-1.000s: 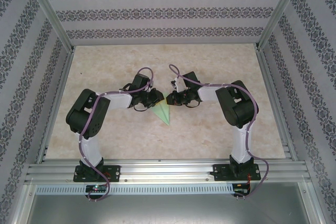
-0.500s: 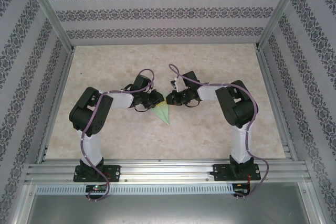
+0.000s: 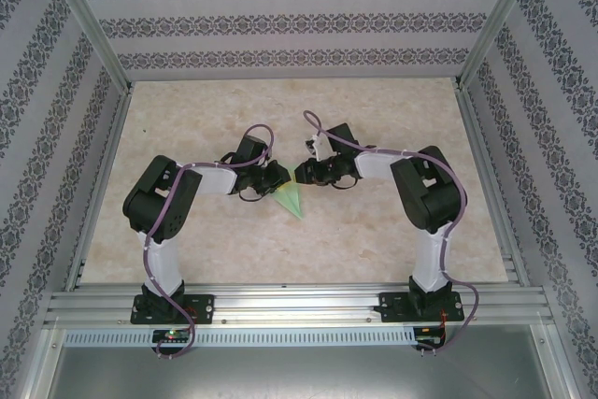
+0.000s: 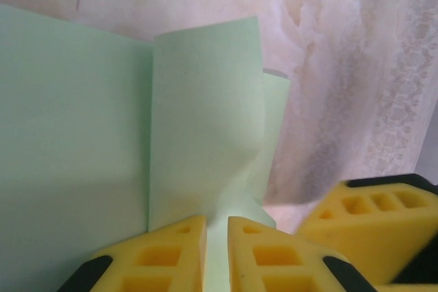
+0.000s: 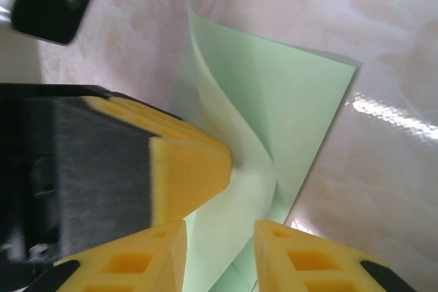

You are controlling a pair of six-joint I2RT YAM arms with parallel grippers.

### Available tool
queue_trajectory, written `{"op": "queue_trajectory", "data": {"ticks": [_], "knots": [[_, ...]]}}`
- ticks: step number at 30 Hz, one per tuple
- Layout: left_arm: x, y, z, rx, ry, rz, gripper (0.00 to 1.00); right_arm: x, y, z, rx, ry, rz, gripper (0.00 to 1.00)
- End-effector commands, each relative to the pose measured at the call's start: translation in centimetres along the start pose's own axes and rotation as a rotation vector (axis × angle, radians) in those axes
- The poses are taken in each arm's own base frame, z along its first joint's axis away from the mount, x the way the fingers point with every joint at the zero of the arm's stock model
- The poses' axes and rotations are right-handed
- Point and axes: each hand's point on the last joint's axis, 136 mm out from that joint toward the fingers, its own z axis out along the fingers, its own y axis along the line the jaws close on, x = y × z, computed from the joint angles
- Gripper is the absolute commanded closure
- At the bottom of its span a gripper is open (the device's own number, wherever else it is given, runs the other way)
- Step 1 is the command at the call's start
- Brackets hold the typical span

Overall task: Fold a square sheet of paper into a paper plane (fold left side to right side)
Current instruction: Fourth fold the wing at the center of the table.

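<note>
The pale mint-green sheet of paper (image 3: pixel 292 200) lies mid-table, folded to a narrow shape that points toward the near right. Both grippers meet over its far end. My left gripper (image 3: pixel 277 178) comes from the left, and its yellow fingers (image 4: pixel 164 251) are shut on a raised flap of the paper (image 4: pixel 205 128). My right gripper (image 3: pixel 305 175) comes from the right. In the right wrist view its jaws (image 5: pixel 219 244) stand apart around the curled flap (image 5: pixel 239 162) without touching it. The left gripper's yellow finger (image 5: pixel 188 169) presses against that flap.
The beige marbled tabletop (image 3: pixel 392 119) is bordered by patterned walls and aluminium frame posts (image 3: pixel 89 21). A metal rail (image 3: pixel 299 301) runs along the near edge at the arm bases. Purple cables (image 3: pixel 257 133) loop over both wrists.
My right gripper's jaws have spread apart and let go of the flap. The left gripper keeps its hold, and both wrists have shifted slightly over the paper.
</note>
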Motion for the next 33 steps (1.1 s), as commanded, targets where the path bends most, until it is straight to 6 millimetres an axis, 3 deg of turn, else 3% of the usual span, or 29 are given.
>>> {"op": "queue_trajectory", "data": {"ticks": [1, 6, 13, 17, 33], "knots": [[0.7, 4.3, 0.8, -0.112, 0.002, -0.057, 0.82, -0.9, 1.3, -2.6, -0.002, -0.063, -0.028, 0.67], [0.7, 4.3, 0.8, -0.116, 0.002, -0.057, 0.83, 1.3, 3.8, -3.5, -0.071, -0.068, -0.02, 0.71], [0.8, 4.5, 0.7, -0.12, 0.001, -0.055, 0.83, 5.0, 6.6, -0.3, -0.138, 0.017, -0.01, 0.72], [0.9, 4.5, 0.7, -0.122, 0.003, -0.054, 0.83, 5.6, 6.0, 0.9, -0.115, 0.038, 0.0, 0.73], [0.8, 4.5, 0.7, -0.13, 0.003, -0.048, 0.85, 8.8, 3.7, 2.2, -0.045, 0.12, 0.035, 0.73]]}}
